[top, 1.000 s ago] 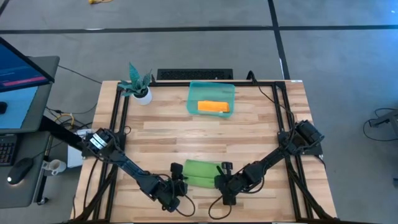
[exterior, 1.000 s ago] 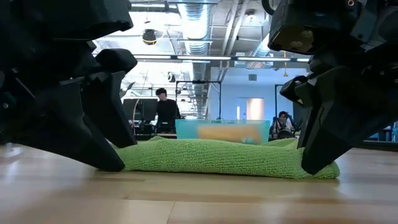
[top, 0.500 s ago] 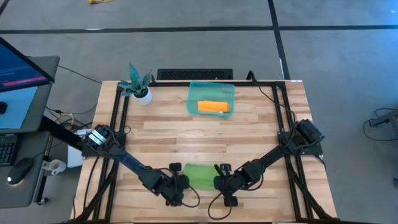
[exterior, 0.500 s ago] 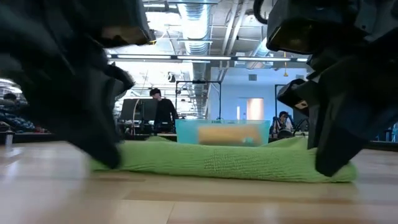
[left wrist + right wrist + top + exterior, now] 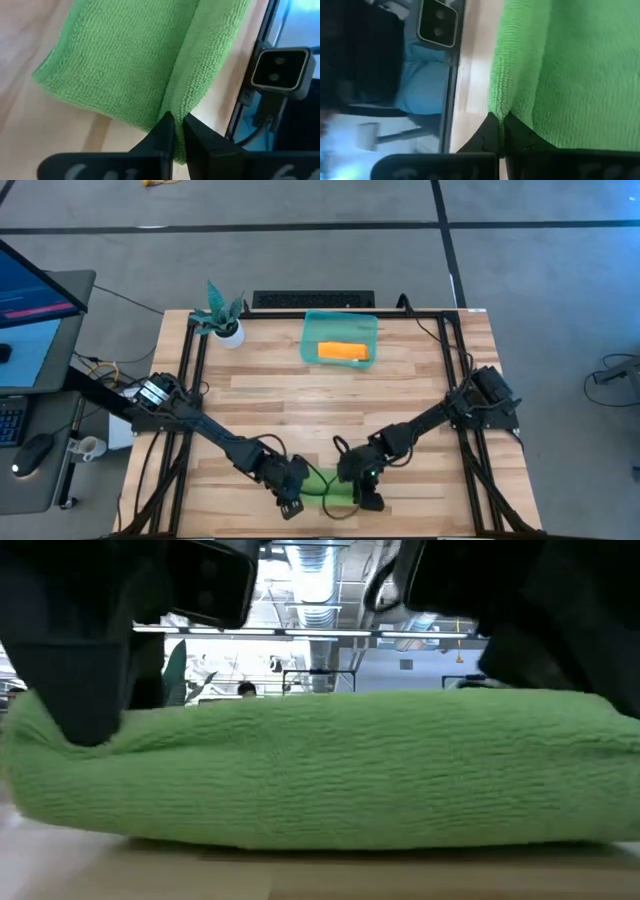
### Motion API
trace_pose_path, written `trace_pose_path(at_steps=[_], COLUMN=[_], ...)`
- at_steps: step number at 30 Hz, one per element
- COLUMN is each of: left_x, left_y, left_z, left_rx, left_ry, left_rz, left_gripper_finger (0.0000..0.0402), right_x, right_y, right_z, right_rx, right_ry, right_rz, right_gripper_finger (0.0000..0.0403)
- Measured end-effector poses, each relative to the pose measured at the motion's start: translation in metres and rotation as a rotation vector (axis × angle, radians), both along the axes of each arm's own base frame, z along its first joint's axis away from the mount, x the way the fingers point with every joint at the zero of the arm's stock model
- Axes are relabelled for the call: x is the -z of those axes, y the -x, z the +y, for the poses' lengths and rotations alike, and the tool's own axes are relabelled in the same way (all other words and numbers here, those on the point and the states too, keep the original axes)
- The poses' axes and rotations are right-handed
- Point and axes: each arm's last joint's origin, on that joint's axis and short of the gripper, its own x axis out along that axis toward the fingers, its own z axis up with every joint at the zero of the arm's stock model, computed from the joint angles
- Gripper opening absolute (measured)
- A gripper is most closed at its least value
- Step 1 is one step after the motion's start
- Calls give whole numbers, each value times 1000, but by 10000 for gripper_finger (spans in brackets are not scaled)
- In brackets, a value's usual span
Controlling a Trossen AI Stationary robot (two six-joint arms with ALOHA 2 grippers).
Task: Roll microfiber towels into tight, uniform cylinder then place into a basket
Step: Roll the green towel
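The green towel is a long, loosely rolled bundle lying left to right near the table's near edge; it fills the low view. My left gripper is shut on its left end and my right gripper on its right end. The orange towel lies rolled inside the teal basket at the far middle of the table. My left gripper pinches a folded edge at the green towel's left end between its two fingers. The fingers slant down from the left. I cannot tell whether the bundle's underside rests on the table or hangs just above it. My right gripper pinches a folded edge at the towel's right end between its two fingers, several layers together. The fingers slant down from the right. The towel stretches away from them toward the left gripper.
A small plant in a white pot stands at the far left corner. Black rails run along the table's left and right sides. Bare wood lies between the basket and the green towel. The low camera sits just on the near side of the towel.
Both grippers have gone toward the table's near edge and a little up, with their wrists turned. The left gripper has taken hold of the green towel's left end. The towel has been drawn toward the near edge, close to the low camera.
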Motion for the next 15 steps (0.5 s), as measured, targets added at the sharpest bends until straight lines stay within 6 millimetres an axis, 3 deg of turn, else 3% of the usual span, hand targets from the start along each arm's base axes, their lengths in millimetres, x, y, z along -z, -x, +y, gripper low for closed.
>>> trace_pose_path(at_steps=[7, 15], left_x=[2, 3], left_y=[-5, -6], left_z=[8, 9], left_rx=[-23, -11], left_ry=[25, 10], left_rz=[21, 12], left_gripper_finger=[10, 12], right_x=[14, 19], right_y=[-2, -5], right_z=[-32, -50], right_rx=[193, 375], right_ry=[-63, -90], right_rz=[210, 331], right_gripper_finger=[25, 19])
